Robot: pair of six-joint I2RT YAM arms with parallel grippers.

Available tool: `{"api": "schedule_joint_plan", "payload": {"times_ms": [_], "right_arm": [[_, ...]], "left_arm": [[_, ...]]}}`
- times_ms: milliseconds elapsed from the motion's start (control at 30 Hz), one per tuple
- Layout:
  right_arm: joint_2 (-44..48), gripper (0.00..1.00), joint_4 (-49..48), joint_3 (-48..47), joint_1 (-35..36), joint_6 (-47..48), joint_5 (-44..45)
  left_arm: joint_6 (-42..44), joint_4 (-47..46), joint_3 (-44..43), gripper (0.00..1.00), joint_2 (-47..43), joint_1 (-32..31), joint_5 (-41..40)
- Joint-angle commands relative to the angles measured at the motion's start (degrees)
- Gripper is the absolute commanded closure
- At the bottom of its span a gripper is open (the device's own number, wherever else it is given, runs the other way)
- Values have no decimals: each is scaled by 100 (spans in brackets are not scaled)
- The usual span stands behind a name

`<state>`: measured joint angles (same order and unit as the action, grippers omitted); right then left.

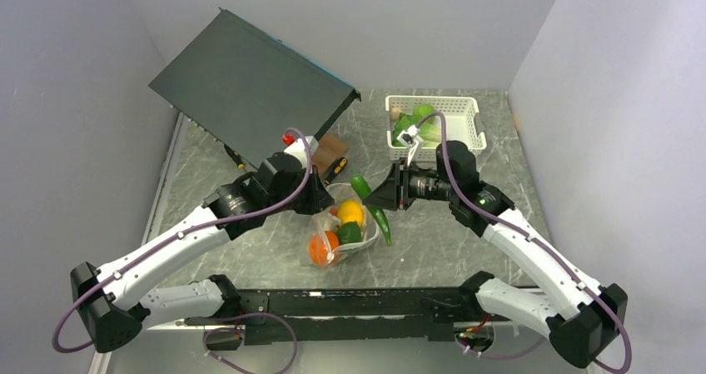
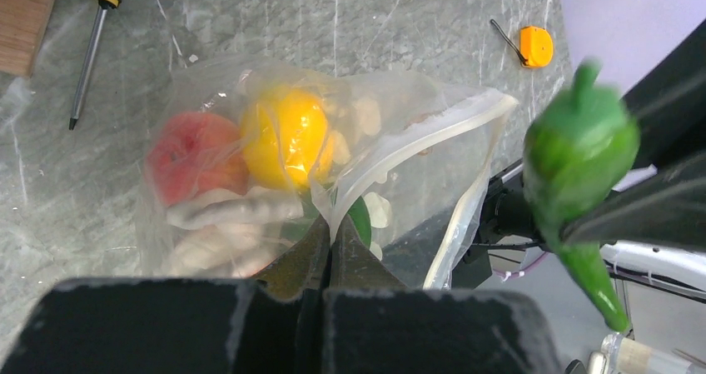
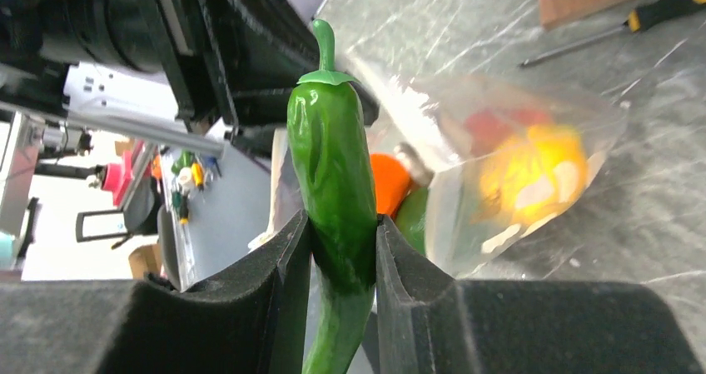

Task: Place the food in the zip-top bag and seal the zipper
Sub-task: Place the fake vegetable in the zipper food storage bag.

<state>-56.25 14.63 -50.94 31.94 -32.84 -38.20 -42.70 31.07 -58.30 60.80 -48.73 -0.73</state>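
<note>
Table [image 1: 466,241], centre of the top view: zip-top bag [image 1: 333,234] lies with food [image 2: 283,137] inside, its mouth film pinched in the fully closed left claw [image 2: 329,253]. The right claw [image 3: 341,249] is clamped on a green chili pepper [image 3: 333,166] at the bag's right edge. Risk: the limp mouth is held at one point only and may sag, so the pepper could snag the zipper [image 2: 476,174] and land outside.

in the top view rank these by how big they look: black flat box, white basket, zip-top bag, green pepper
1. black flat box, by far the largest
2. white basket
3. zip-top bag, close to the basket, so the order of these two is unsure
4. green pepper, clearly the smallest
</note>
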Motion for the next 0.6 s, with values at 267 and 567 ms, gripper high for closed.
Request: {"api": "schedule_joint_plan", "payload": {"times_ms": [267, 567], "right_arm": [[-230, 100, 1645, -585, 860, -175, 748], [-1179, 100, 2927, -1387, 1134, -214, 1918]], "left_arm": [[42, -489, -142, 100, 228, -6, 161], [-19, -644, -98, 100, 268, -7, 391]]}}
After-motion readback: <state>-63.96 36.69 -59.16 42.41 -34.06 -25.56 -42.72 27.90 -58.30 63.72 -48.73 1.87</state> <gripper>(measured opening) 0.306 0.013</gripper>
